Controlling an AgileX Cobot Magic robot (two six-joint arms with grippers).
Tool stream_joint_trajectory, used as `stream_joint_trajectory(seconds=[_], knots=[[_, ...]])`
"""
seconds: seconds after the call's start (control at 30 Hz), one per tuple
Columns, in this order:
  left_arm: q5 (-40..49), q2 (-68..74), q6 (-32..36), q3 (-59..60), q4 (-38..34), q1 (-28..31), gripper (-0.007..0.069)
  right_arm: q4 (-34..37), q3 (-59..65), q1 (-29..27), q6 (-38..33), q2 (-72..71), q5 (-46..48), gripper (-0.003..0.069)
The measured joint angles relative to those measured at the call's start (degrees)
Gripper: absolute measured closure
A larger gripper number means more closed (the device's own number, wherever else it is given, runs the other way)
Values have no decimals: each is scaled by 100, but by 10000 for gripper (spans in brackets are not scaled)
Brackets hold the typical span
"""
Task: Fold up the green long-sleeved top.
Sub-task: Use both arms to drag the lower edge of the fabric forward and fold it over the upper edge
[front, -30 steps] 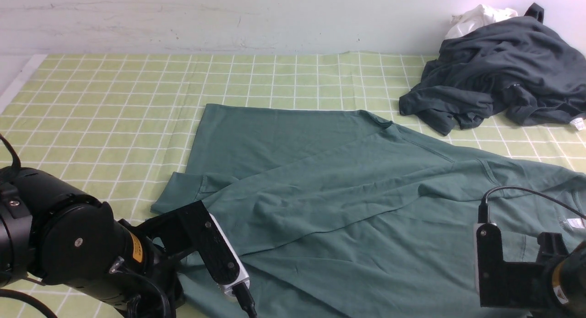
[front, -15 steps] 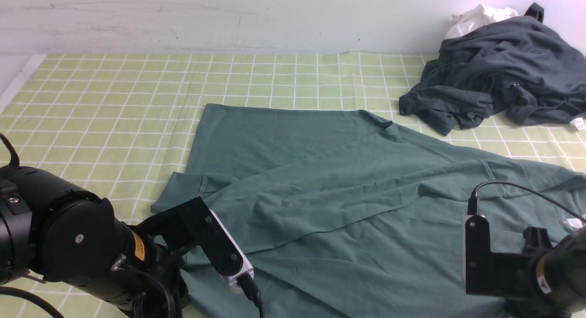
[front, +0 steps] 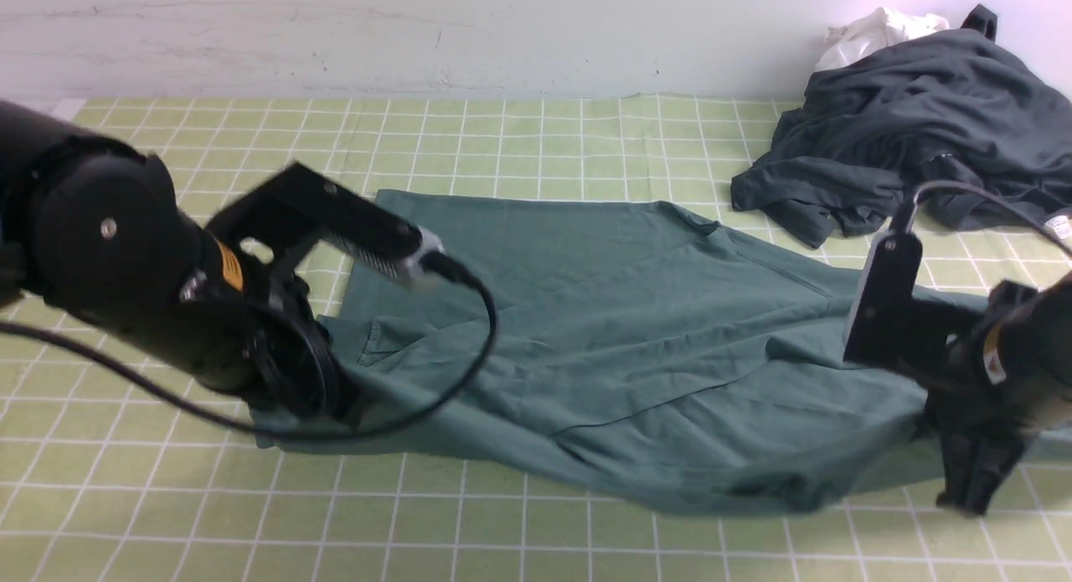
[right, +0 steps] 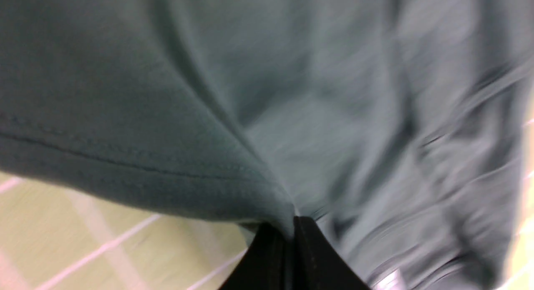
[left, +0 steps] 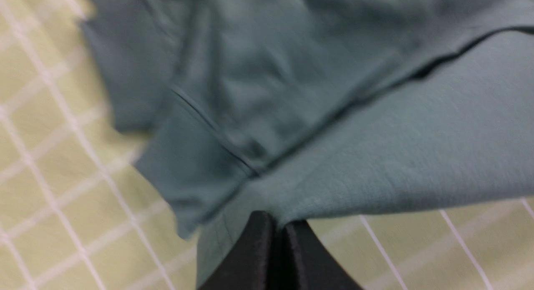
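Both arms had carried the near edge of the green long-sleeved top (front: 636,339) forward over the table (front: 519,130); left pincer (left: 276,223) and right pincer (right: 292,223) each clamped its fabric; the fold looked begun, not finished.

The green long-sleeved top (front: 636,339) is a dark teal-green jersey garment spread wide across the middle of the front view, reaching from about 9 o'clock to 3 o'clock. Its far edge lies flat and straight toward 12 o'clock, with a square corner at 11 o'clock. One sleeve (front: 502,356) lies folded diagonally over the body, its cuff end toward 9 o'clock. The near edge, toward 6 o'clock, is raised at both ends and sags in soft creases between them; up close a stitched hem shows along it
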Motion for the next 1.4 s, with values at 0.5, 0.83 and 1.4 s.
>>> stream_joint_trajectory(seconds=[0.5, 0.83, 1.4], knots=[[-807, 3256, -90, -3242, 33, 947, 625, -158, -1627, -1008, 261, 1921, -2155, 659], [-1211, 5019, -95, -5164, 582, 953, 578, -162, -3662, -1206, 617, 3744, -2081, 655], [212, 5435, -1370, -6252, 804, 1064, 360, 88, -5745, -1122, 3810, 4067, -17, 466]])
